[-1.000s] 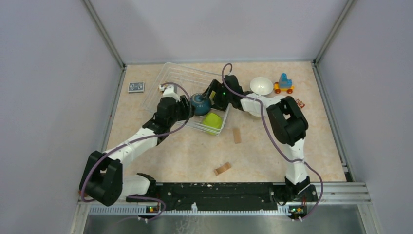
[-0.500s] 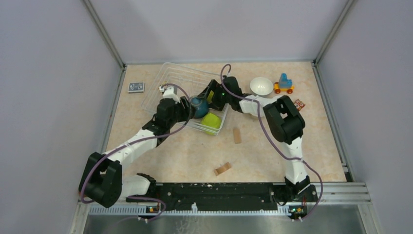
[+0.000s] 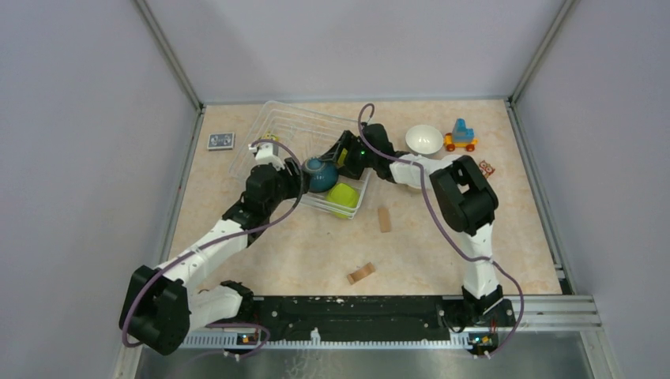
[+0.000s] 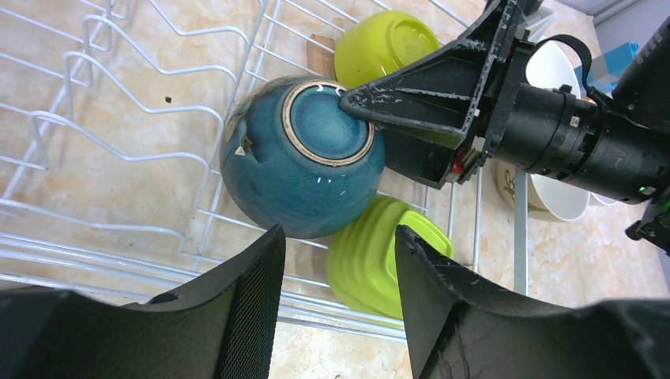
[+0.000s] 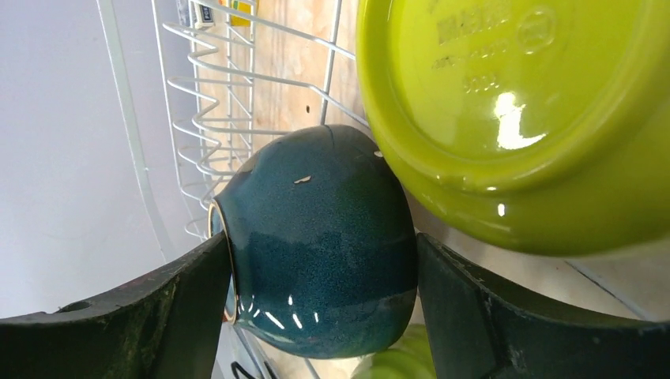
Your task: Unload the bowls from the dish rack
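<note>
From above, my left gripper (image 3: pixel 297 174) has drawn back from the teal bowl (image 3: pixel 321 174), which hangs over the rack's (image 3: pixel 265 130) right end. Left wrist: my fingers are spread and empty, the bowl beyond them. Right wrist: my right gripper (image 5: pixel 322 246) clamps the bowl — I judge it handed over, ready to lift out.

- From above, the right gripper (image 3: pixel 330 164) is mostly in view between its own arm and the teal bowl (image 3: pixel 320 174). It also covers nearly all of the far lime bowl (image 3: pixel 341 155).
- At the far left, a card (image 3: pixel 220 140) is too small to read.
- In the left wrist view, the bottom edge cuts off the left gripper (image 4: pixel 338 237). The near lime bowl (image 4: pixel 371 260) sits partly behind the teal bowl, and the right arm half hides a white bowl (image 4: pixel 561 207).
- In the right wrist view, the far lime bowl runs off the top and right edges, and the lettering on its base is too blurred to read.
</note>
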Available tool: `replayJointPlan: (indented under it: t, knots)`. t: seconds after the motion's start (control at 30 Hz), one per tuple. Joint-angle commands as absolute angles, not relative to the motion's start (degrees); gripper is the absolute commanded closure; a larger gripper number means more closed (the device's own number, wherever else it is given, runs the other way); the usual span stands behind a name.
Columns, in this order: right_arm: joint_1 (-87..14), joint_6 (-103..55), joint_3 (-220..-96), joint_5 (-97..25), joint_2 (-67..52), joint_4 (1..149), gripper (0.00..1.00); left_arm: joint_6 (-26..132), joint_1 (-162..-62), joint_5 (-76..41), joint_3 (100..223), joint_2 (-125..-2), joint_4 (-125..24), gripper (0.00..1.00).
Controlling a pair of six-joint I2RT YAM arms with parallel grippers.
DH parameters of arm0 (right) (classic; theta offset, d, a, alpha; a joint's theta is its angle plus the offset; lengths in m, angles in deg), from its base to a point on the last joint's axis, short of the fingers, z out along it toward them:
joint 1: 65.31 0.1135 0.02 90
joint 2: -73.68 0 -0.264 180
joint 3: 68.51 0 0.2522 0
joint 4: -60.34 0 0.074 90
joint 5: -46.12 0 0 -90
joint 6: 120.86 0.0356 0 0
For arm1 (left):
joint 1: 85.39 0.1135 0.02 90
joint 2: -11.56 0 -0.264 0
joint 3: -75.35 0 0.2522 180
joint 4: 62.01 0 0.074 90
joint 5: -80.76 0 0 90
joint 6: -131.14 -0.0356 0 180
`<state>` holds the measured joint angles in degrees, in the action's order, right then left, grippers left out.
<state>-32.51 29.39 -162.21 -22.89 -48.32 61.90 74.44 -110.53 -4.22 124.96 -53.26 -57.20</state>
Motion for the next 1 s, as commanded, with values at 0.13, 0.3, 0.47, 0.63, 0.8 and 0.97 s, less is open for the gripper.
replayJointPlan:
  t: [0.13, 0.3, 0.47, 0.63, 0.8, 0.97]
  knots:
    - [-31.9, 21.4, -164.9, -28.3, -41.9, 71.6, 0.44, 74.0, -110.3, -1.6, 124.1, -51.2, -58.2, 0.41]
    - [-30.8, 14.1, -167.3, -34.9, -39.1, 77.5, 0.45, 73.8, -110.3, -1.4, 124.2, -50.6, -58.2, 0.41]
    - [-30.4, 5.1, -170.1, -39.9, -36.6, 81.0, 0.54, 73.7, -110.3, -1.7, 124.0, -50.3, -58.6, 0.41]
    - [-29.4, -5.2, -174.7, -44.3, -35.0, 86.2, 0.56, 73.8, -110.3, -2.1, 123.8, -50.5, -58.4, 0.41]
    - [-26.1, -16.4, -178.2, -51.4, -35.2, 89.6, 0.56, 73.9, -110.3, -1.0, 123.5, -50.2, -58.0, 0.41]
    - [-22.2, -24.6, -179.2, -59.9, -37.1, 90.4, 0.56, 74.6, -110.3, 3.6, 124.0, -49.4, -54.8, 0.4]
